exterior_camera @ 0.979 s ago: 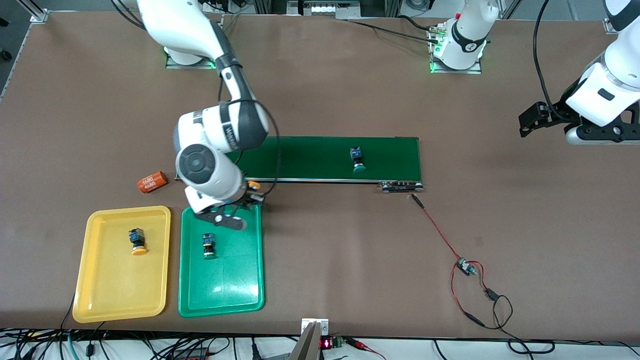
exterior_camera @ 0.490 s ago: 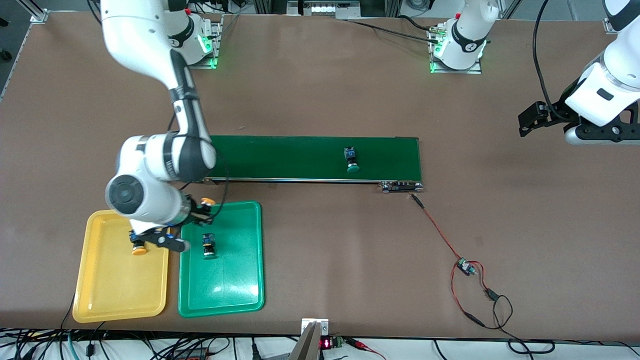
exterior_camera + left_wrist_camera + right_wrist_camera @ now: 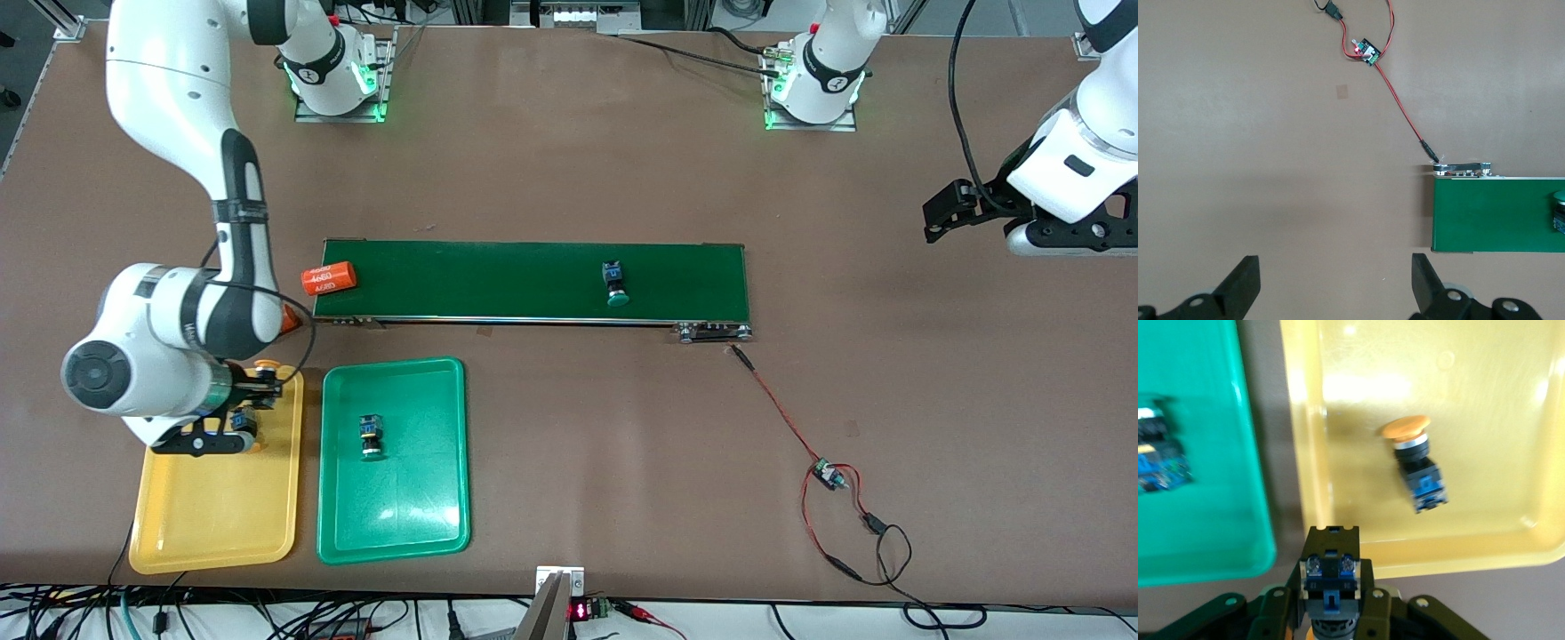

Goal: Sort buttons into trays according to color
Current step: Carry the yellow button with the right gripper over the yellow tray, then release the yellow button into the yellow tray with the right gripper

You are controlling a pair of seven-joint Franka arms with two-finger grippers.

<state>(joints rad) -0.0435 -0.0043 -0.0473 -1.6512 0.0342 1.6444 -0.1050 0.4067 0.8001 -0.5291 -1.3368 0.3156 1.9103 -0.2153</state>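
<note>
Right gripper, clamped on a yellow-capped button by its body, hangs over the yellow tray, where another yellow button lies. Buttons look light, rigid, with slick caps; the square body is the better hold.

Green tray holds one green button. A second green button rides the belt; an orange cylinder lies at its end.

Left gripper waits, jaws wide, over bare table.

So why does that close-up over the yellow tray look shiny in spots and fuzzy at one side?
Right wrist view: bright glare patches on the glossy yellow plastic tray; the green plastic tray and the button in it look blurred. Front view: even light, soft shadows. Left wrist view: sharp, with a faint shadow band on the brown table.
</note>
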